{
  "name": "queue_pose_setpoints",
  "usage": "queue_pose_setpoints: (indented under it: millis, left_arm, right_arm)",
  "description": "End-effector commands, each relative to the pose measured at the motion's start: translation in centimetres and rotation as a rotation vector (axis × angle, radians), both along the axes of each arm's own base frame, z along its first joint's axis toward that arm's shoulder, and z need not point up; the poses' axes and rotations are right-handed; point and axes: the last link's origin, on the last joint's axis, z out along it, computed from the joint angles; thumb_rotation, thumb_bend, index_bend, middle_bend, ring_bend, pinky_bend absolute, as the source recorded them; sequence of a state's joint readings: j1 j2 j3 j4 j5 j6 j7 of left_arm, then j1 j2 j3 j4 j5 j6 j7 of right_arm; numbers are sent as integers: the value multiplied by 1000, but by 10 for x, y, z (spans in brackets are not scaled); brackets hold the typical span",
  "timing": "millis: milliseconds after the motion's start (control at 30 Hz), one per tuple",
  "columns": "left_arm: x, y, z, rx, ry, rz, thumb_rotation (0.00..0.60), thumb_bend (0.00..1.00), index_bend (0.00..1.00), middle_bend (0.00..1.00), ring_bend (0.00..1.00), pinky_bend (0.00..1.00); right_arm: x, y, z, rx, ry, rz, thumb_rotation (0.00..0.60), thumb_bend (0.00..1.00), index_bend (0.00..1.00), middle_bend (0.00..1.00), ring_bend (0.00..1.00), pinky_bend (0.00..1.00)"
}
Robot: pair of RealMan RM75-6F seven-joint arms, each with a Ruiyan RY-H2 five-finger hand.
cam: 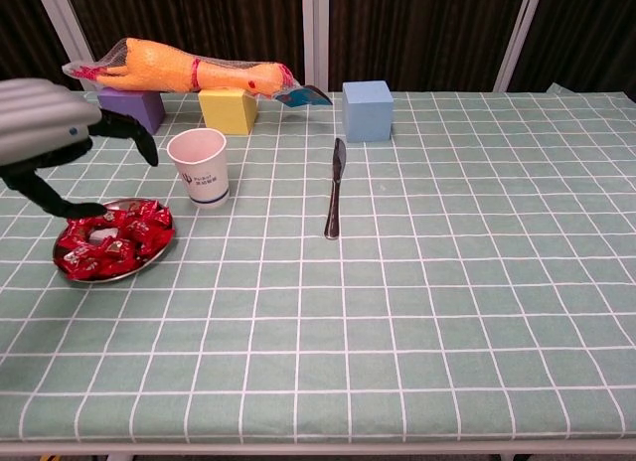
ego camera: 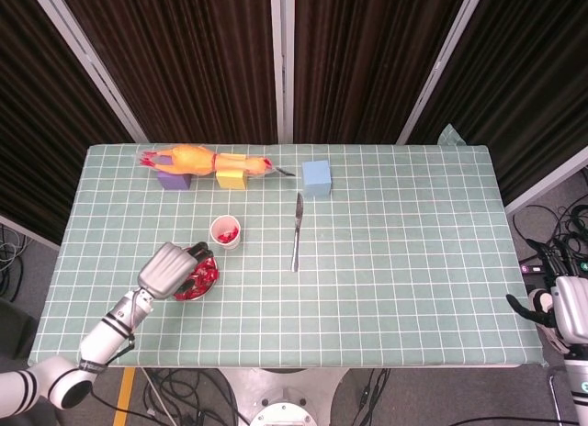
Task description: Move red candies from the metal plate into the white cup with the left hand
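The cup (cam: 200, 167) stands just behind the plate (cam: 75, 273), with the knife (cam: 334, 188) to its right.

red candies (cam: 114, 237) | white cup (cam: 199, 167) | green-checked tablecloth (cam: 447, 282) | blue cube (cam: 367, 110)

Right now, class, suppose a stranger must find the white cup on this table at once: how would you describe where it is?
Start at the yellow block on the far left side of the green checked table, then come straight towards the near edge to the white cup. It stands upright just beyond the metal plate of red candies, the only tall open container there, with a small blue logo.
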State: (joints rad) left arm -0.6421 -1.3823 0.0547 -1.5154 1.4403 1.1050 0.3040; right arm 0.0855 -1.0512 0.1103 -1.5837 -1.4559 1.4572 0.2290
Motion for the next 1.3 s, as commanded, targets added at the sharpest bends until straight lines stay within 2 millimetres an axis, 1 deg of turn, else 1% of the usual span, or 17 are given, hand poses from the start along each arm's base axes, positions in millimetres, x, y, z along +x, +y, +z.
queue_pose_setpoints:
  millis: [33,300,533,733,800,900,933,1000,1167,1300]
  left_arm:
    - [-4,1,-18,-39,46,3,600,301,366,383,875,1000]
    - [-18,6,-36,-63,113,50,600,308,357,379,875,1000]
    - [-23,7,-46,-71,137,52,600,308,361,378,876,1000]
    - [-30,9,-53,-71,179,56,600,308,412,390,878,1000]
    - [-32,11,-54,-69,180,66,600,311,433,417,881,1000]
    - [-34,13,-56,-60,177,69,600,340,489,485,892,1000]
    - [-35,14,-56,-58,175,70,600,356,516,525,899,1000]
    - [-35,15,-57,-58,170,70,600,380,552,572,909,1000]
    - [-36,19,-58,-51,153,62,600,464,613,651,934,1000]
    - [-35,22,-55,-34,116,48,600,511,665,710,955,1000]
  right_arm:
    - [0,1,1,-1,0,-3,600,117,119,166,27,293]
    - [0,1,1,2,1,-5,600,116,119,166,27,300]
    - [1,1,1,4,2,-4,600,115,119,166,27,307]
    - [1,1,1,7,1,-6,600,111,119,166,28,311]
    - [1,1,0,6,1,-5,600,111,119,166,37,317]
    - [0,1,1,7,-1,-6,600,110,119,168,44,327]
    - [1,1,1,7,0,-6,600,110,119,168,44,328]
    - [1,1,1,7,0,-4,600,109,119,169,44,330]
    - [1,1,1,7,-1,-5,600,108,119,170,45,335]
    - [1,1,2,7,0,-5,600,107,119,171,45,339]
